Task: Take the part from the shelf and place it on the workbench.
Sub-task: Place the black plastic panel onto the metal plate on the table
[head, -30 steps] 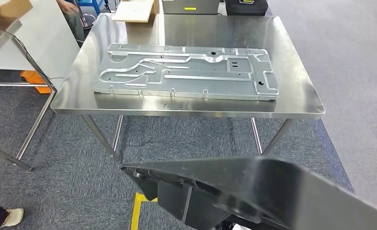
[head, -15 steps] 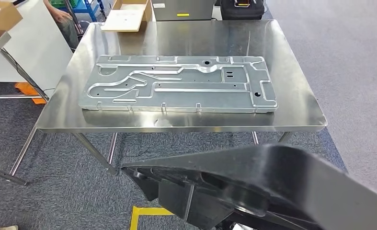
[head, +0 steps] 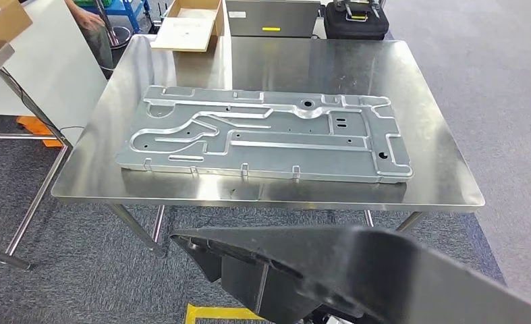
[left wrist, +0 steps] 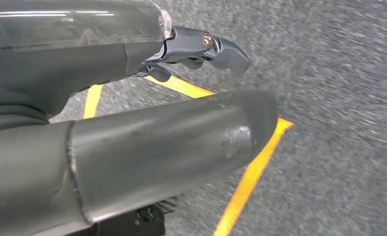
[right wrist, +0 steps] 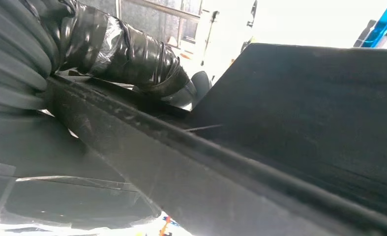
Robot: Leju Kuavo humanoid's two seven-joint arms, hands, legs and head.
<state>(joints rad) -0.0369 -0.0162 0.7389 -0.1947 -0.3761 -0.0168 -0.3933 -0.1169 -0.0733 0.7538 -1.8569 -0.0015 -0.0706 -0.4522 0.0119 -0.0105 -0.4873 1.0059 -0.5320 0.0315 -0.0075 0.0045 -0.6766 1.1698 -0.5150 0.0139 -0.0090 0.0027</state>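
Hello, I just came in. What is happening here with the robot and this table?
The robot is carrying a large black part low in front of its body, facing a steel workbench. The right hand has its fingers over the part's edge. The left hand shows above a carpet with yellow lines; it grips nothing. A silver panel already lies flat on the workbench, and a cardboard box sits at its far edge. The part is not yet set down.
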